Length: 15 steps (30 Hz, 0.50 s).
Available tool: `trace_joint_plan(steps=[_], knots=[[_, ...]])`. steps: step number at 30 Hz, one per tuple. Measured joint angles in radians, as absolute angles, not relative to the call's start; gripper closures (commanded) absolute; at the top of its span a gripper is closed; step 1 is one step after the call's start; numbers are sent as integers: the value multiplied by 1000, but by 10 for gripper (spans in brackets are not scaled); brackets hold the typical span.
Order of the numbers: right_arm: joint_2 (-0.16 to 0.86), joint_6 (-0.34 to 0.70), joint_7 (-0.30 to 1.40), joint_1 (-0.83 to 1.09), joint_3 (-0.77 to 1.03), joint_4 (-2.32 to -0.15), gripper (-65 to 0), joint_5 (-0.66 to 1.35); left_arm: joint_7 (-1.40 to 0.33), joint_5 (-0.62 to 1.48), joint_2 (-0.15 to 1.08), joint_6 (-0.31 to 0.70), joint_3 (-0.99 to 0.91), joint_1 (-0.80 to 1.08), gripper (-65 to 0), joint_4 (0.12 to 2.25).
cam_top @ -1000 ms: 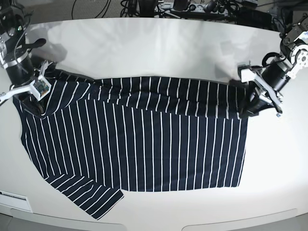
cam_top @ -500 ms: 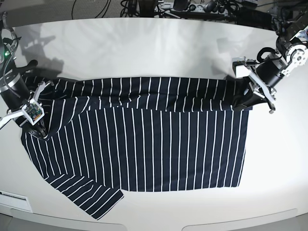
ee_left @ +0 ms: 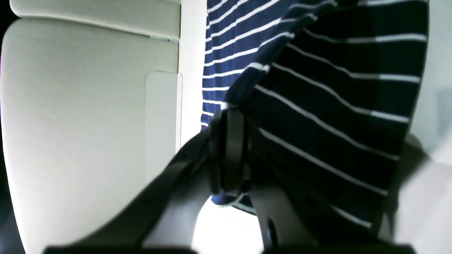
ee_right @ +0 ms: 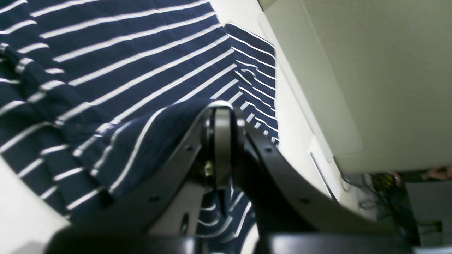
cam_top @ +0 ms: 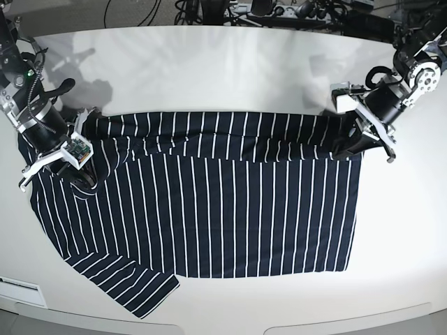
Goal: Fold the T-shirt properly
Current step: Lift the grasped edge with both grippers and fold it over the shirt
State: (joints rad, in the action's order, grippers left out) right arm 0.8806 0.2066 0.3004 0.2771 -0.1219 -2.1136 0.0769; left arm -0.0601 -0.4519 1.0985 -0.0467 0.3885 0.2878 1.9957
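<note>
The T-shirt, dark navy with thin white stripes, lies spread on the white table. Its far edge is doubled over toward the front as a band, and one sleeve sticks out at the front left. My left gripper is at the band's right end, shut on the T-shirt's cloth. The left wrist view shows that left gripper pinching a fold of the T-shirt. My right gripper is at the band's left end, and in the right wrist view this gripper is shut on a raised fold of the T-shirt.
Cables and dark equipment line the floor behind the table's far edge. A white label sits at the front-left rim. The curved front edge of the table runs just below the shirt's hem and sleeve.
My right gripper has carried its end of the cloth forward and then inward to the right. My left gripper has drawn its end slightly inward. The folded band has shifted with them.
</note>
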Motion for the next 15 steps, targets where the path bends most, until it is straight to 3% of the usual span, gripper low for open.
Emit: trace_joint_plan(steps=[6,9,11,15], knots=[[880,184,269,207,-123,-2069,-21,159,-90,-450,1073,-82,389,275,0,1948],[872,209,266,144,-127,-1998,-279,226,-94,-405,1047,-145,389,271,-223,1933],[872,189,271,112,-126,-1958,-309,266,-100,-341,1036,-209,389,270,-312,1929],[871,204,272,91,-124,-1935,-297,356,-102,-258,1031,-273,389,271,-310,1929]])
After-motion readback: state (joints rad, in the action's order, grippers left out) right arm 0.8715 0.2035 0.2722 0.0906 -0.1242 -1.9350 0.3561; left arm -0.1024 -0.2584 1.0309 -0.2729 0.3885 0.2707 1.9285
